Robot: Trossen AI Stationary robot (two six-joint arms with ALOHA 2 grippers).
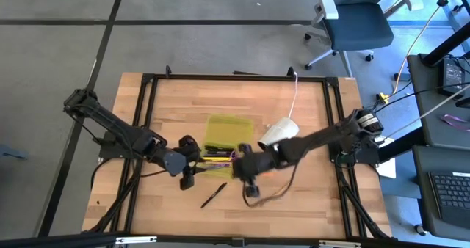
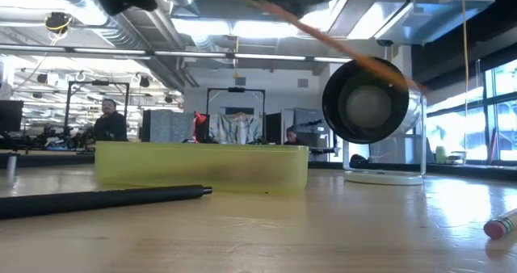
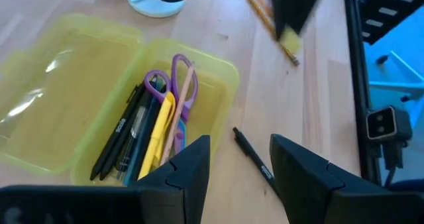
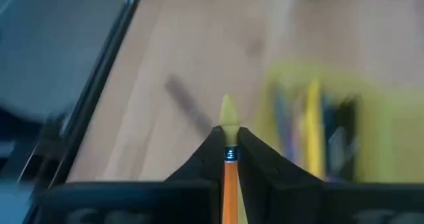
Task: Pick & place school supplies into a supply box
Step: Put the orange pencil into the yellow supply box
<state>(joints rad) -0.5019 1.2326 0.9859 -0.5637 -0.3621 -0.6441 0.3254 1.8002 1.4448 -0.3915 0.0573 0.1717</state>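
Beside the supply box (image 1: 228,133), your right gripper (image 4: 229,139) has its fingers clamped on an orange pencil (image 4: 230,184). Carry it over the box, level it lengthwise, then release low. Left gripper (image 3: 238,164) hovers with fingers apart, empty, above the black pen (image 3: 253,161) on the counter (image 1: 308,197).

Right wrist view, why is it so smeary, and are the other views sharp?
Right wrist view: motion blur smears the translucent yellow-green plastic box; only the orange wooden pencil in the shut jaws stays crisp. Left wrist view: sharp, with glare on the box lid. Low view: bright window glare at right, and the near black pen is soft.
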